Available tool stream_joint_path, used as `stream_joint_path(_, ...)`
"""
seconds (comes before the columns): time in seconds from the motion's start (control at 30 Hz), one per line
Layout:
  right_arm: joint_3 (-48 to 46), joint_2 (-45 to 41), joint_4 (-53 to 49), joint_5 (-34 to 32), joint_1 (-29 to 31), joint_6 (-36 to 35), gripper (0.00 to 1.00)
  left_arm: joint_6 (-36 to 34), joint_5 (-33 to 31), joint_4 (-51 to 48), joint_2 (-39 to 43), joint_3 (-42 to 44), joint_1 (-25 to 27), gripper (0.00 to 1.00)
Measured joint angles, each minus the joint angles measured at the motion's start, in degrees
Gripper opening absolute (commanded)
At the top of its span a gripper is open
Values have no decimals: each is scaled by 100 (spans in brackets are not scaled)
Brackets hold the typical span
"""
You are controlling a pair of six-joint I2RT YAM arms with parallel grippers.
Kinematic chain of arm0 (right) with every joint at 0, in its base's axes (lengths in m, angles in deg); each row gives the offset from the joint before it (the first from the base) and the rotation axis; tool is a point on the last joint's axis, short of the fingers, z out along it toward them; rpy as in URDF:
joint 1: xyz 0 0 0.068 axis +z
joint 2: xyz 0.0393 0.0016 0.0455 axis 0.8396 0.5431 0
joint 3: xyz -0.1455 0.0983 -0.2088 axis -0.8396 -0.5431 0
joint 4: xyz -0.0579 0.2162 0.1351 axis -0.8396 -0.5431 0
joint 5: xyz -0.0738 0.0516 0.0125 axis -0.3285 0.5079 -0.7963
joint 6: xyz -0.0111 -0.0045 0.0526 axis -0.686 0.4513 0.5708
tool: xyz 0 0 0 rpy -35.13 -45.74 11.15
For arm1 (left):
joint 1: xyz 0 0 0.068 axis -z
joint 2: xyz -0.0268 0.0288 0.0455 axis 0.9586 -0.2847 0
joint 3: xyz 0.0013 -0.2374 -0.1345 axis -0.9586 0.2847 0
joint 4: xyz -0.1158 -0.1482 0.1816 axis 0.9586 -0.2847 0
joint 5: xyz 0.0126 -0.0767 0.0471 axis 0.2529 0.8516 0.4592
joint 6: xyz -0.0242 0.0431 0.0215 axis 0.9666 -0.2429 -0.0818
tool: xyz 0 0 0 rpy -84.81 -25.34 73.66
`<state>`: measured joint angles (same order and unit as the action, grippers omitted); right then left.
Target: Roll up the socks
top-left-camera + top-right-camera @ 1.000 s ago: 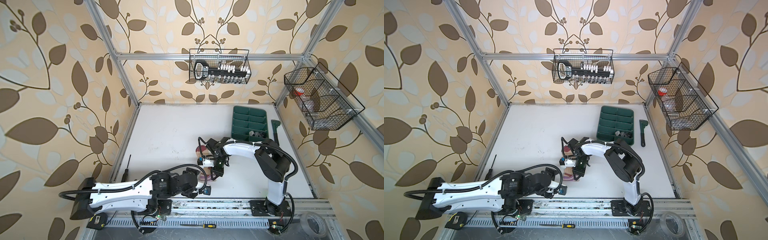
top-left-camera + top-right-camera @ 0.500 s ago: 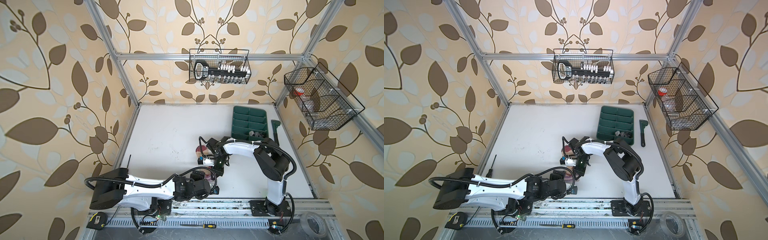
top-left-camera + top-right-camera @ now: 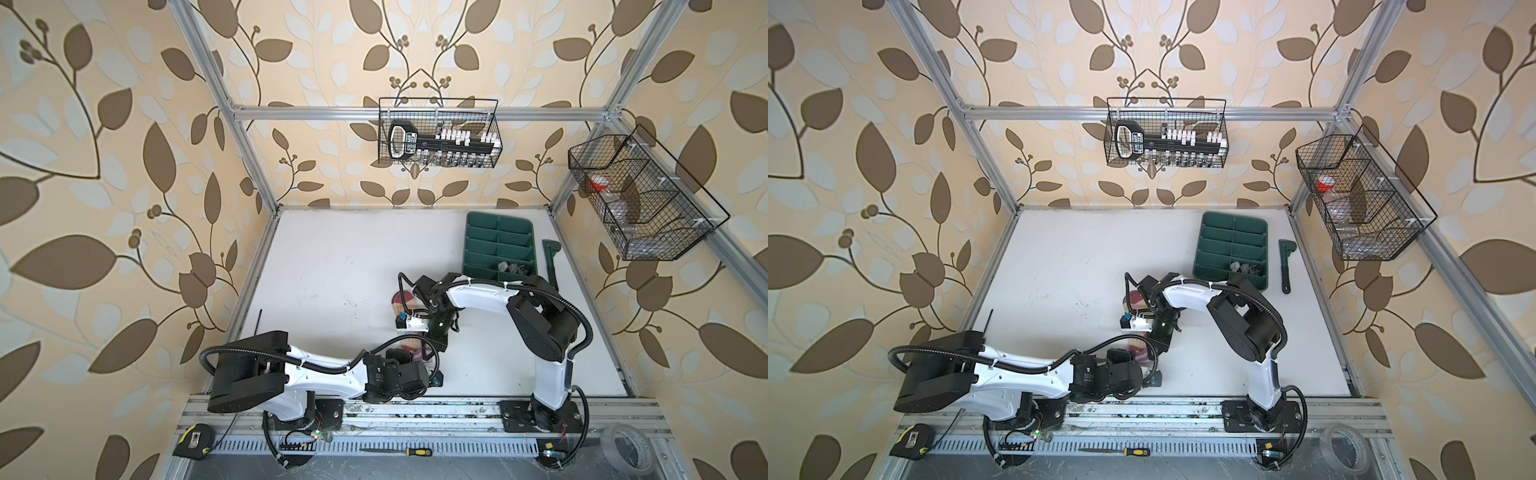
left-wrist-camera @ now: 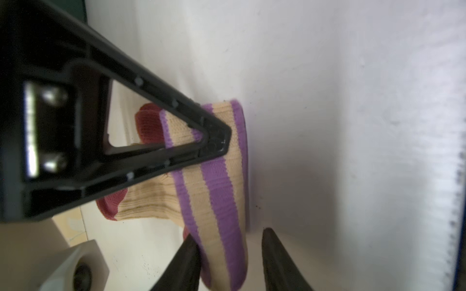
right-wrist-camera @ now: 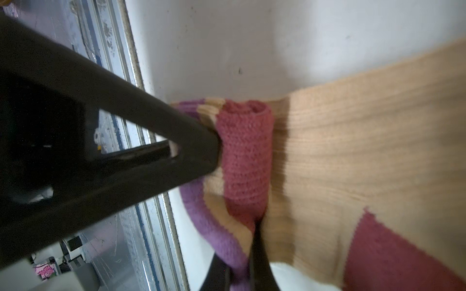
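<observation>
1. Your left claw [image 4: 228, 235] has just closed in. Within the last second it slid nearer and narrowed from a wide spread. Its fingers [image 4: 185, 267] now straddle the striped end of the beige sock [image 4: 214, 191]. 1 finger touches the fabric and the other shows a sliver of daylight beside it, so this is not yet a pinch.
2. Just ahead of it, your right claw [image 5: 254, 241] has not budged. It is pressed together on a fold of the sock's purple-and-beige band.
3. Between the 2 claws, the maroon cuff [image 5: 245, 151] is already turned over into a short tube against the flat beige leg. The roll looks begun but has most of its length to go.
4. With the left claw arriving, both ends of that tube should soon be in hand. You could then drive the next turn toward the maroon toe [image 3: 402, 300], which lies past the right claw on the table [image 3: 332, 270].
5. Well beyond both claws, the black argyle sock [image 3: 513, 268] sits bundled in an end compartment of the green tray [image 3: 498, 216]. It appears finished, so only the beige sock seems left to roll.
</observation>
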<state>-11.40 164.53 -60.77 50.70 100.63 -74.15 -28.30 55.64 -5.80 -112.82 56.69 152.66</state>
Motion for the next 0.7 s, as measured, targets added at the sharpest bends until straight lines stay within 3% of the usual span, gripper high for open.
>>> stream_joint_path(0.17, 0, 0, -2, -2, -7, -17, 0, 42, -153, 136, -352, -96, 0, 0)
stream_joint_path(0.37, -63, -46, 50, -4, -52, -13, 1, 50, -278, 122, -509, -190, 0, 0)
stream_joint_path(0.4, -111, -87, 98, -20, -57, -7, 11, 55, -284, 122, -516, -199, 0, 0)
stream_joint_path(0.47, -315, -273, 310, -127, -57, 46, 50, 76, -267, 125, -518, -210, -4, 0)
stream_joint_path(0.5, -457, -400, 448, -232, -57, 74, 83, 90, -247, 122, -518, -216, -15, 0)
stream_joint_path(0.53, -610, -573, 544, -269, -61, 98, 100, 94, -208, 127, -516, -225, -26, 0)
stream_joint_path(0.7, -1272, -1593, 955, -1097, -129, 160, 100, 142, 118, 92, -474, -297, -208, 0)
